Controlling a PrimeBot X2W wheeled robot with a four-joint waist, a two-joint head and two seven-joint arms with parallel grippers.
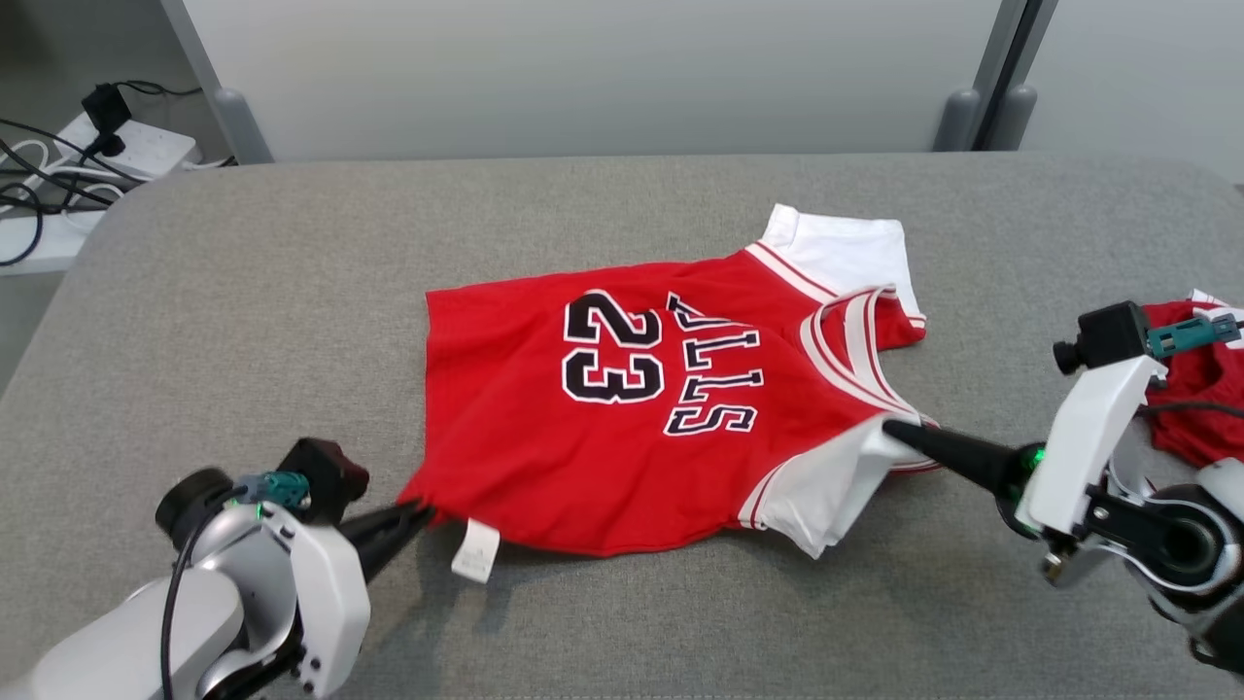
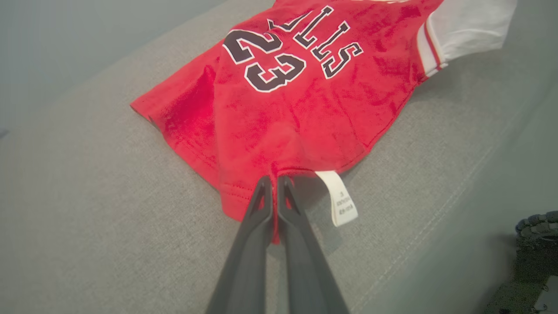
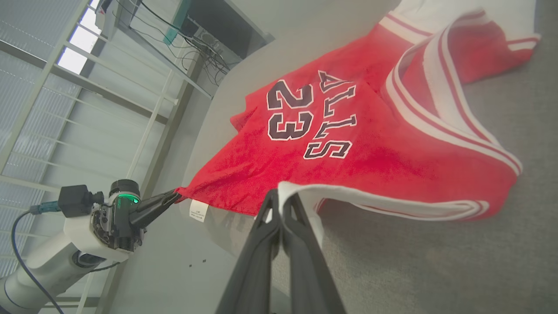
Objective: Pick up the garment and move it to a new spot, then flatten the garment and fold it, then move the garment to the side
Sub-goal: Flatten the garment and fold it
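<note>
The garment is a red jersey with white sleeves and a black "23", spread on the grey table. My left gripper is shut on its near-left hem corner, beside a white care label. In the left wrist view the left gripper pinches the red hem of the garment. My right gripper is shut on the near white sleeve edge. The right wrist view shows the right gripper clamping that sleeve's rim, the garment lifted slightly, and the left gripper.
A second red cloth lies at the table's right edge behind my right arm. A power strip and cables sit off the table's far left. Grey partition panels stand behind the table.
</note>
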